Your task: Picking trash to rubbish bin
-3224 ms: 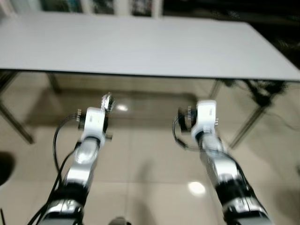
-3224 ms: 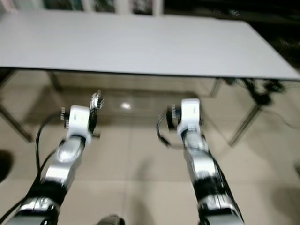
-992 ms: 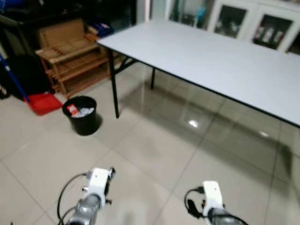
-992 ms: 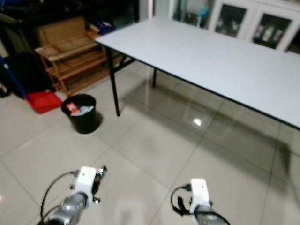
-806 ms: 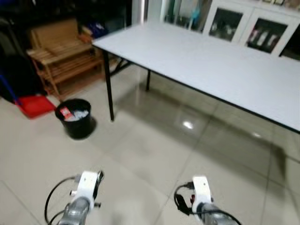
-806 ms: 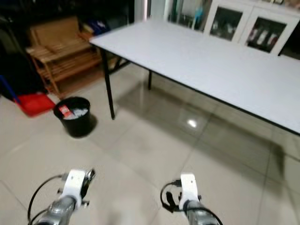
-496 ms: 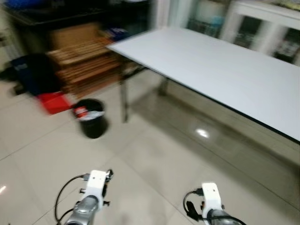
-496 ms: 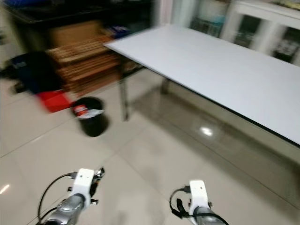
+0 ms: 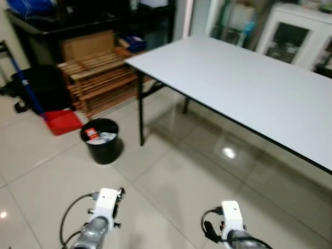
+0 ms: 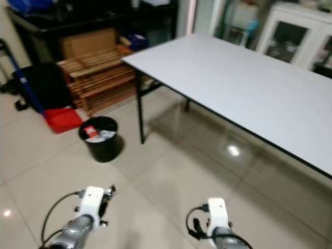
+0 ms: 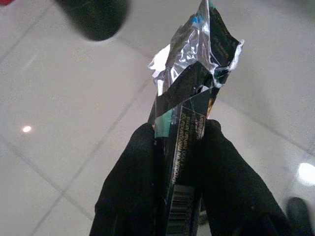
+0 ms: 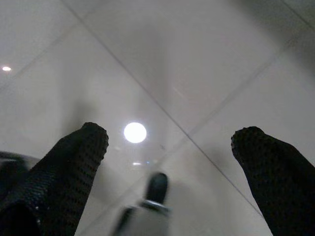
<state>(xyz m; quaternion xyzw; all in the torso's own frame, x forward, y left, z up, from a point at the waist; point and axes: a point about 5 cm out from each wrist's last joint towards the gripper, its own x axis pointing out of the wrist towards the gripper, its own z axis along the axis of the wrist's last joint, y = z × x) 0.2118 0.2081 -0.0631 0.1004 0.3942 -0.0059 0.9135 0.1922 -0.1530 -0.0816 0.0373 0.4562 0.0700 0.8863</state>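
Left wrist view: a crumpled foil wrapper [image 11: 189, 98] is clamped between the two black fingers [image 11: 133, 182] of the left claw [image 11: 174, 167]. The wrapper's long axis runs along the fingers, torn silver end sticking out past the tips. A dark round blur is seen far beyond the wrapper, judged to be the bin.

Head views: the black rubbish bin [image 9: 102, 140] stands on the tiled floor [image 9: 171, 192], ahead of the left arm, just beside the near-left leg of the white table [image 9: 249, 93]. Trash is already seen inside the bin. A red dustpan [image 9: 62, 121] and a wooden rack [image 9: 98, 83] lie further left and beyond it. The left claw [image 9: 120, 193] is the nearer one to the bin, but well apart from it; the bin lies ahead and slightly left of that claw. A walk forward-left is judged necessary before any drop.

Right wrist view: the right claw [image 12: 167, 147] is spread wide, nothing held, only floor tiles seen between its fingers.

Versus 0.5 s ago: the whole picture has sharpened and shifted slightly, so camera motion is inferred, not motion of the bin. Versus 3.2 s ago: the table was then faced head-on with the bin only partly in frame at the left edge; the bin side has since been turned toward. The wrapper was already gripped then.
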